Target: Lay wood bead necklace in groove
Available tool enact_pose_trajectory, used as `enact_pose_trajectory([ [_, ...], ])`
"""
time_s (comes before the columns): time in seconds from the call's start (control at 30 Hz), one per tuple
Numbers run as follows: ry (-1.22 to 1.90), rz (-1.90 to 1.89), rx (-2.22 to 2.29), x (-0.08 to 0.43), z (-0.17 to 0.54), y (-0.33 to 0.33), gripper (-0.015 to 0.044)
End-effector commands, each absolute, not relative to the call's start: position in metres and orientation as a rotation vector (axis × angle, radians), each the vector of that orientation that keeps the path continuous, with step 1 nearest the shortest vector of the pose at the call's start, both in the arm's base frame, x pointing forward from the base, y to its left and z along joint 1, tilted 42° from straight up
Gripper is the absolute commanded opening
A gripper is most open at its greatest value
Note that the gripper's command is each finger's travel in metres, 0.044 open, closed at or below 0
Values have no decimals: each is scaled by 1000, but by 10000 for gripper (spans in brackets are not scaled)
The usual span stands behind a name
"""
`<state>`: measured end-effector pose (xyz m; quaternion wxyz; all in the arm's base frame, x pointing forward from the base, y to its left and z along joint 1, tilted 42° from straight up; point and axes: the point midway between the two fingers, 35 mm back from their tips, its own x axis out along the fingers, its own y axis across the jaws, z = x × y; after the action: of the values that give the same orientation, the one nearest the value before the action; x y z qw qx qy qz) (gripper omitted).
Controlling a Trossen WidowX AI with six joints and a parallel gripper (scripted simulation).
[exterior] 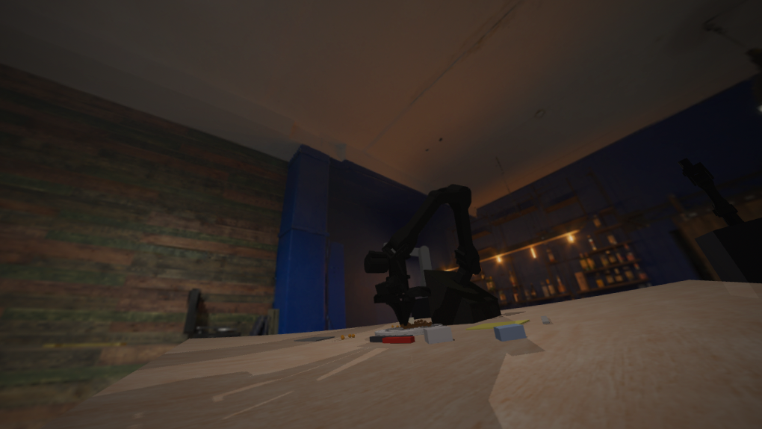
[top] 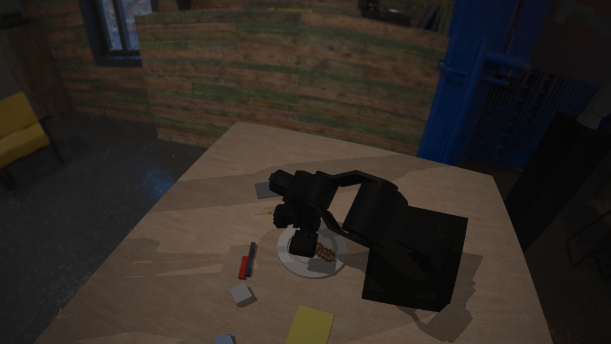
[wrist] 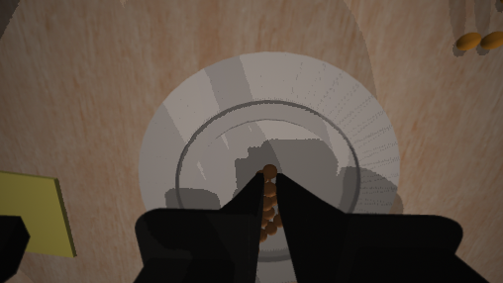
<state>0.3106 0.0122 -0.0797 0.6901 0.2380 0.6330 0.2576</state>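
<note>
The round bead board [top: 282, 256] [exterior: 379, 332] [wrist: 188, 106] is a pale disc with a ring groove [wrist: 267, 111]. The wood bead necklace [top: 327, 254] [exterior: 421, 323] [wrist: 269, 189] is a bunch of small brown beads over the board, on the side toward the robot's base. My gripper [exterior: 405, 323] [wrist: 269, 179] points down over the board's middle and is shut on the necklace, with a bead between its fingertips. More beads trail behind the tips, partly hidden by the fingers. In the top view the arm hides the fingertips. Whether any beads sit in the groove cannot be told.
A red and dark bar [top: 242, 267] [exterior: 398, 339], a white block [top: 241, 293] [exterior: 438, 335], a blue block [top: 224, 339] [exterior: 509, 332] and a yellow pad [top: 311, 325] [wrist: 40, 203] lie around the board. Small orange pieces [top: 269, 212] [wrist: 468, 42] and a grey flat piece [top: 265, 190] [exterior: 315, 339] lie beyond.
</note>
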Motion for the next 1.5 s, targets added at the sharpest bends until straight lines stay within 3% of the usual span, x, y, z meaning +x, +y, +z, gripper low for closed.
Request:
enact_pose_trajectory([
  [0.0, 1415, 576, 532, 311, -80, 12, 105],
  [0.43, 1419, 575, 537, 310, -78, 11, 440],
  [1.2, 1419, 578, 538, 309, -73, 7, 440],
  [1.27, 1430, 558, 560, 306, -71, 6, 387],
  [1.47, 1505, 396, 741, 274, -51, 0, 380],
])
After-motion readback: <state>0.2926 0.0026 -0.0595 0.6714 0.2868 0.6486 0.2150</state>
